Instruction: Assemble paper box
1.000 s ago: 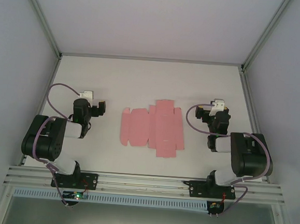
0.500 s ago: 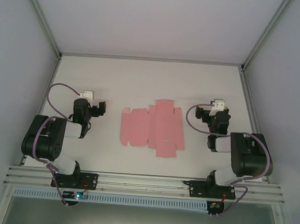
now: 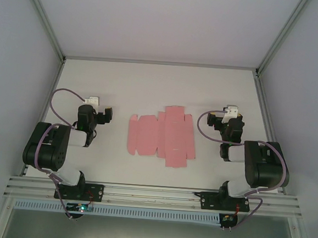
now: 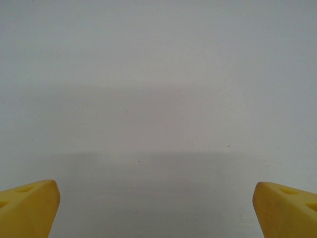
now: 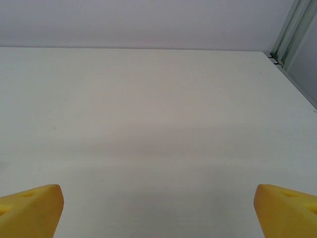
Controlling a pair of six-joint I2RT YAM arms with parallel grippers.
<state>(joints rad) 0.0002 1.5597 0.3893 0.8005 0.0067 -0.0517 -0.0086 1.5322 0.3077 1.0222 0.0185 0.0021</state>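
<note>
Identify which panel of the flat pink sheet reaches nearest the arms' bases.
On the paper box, the tall panel right of centre; it overhangs its neighbours.

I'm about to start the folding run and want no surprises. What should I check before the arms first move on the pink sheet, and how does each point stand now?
1. The paper box lies flat and unfolded on the table, between the two arms: ok.
2. The left claw is open with nothing between its fingers: ok.
3. The right claw is open with nothing between its fingers: ok.
4. Both claws stand apart from the paper box, one on each side of it: ok.
5. The creases of the paper box are ready to fold: cannot tell, too small in the top view.
</note>
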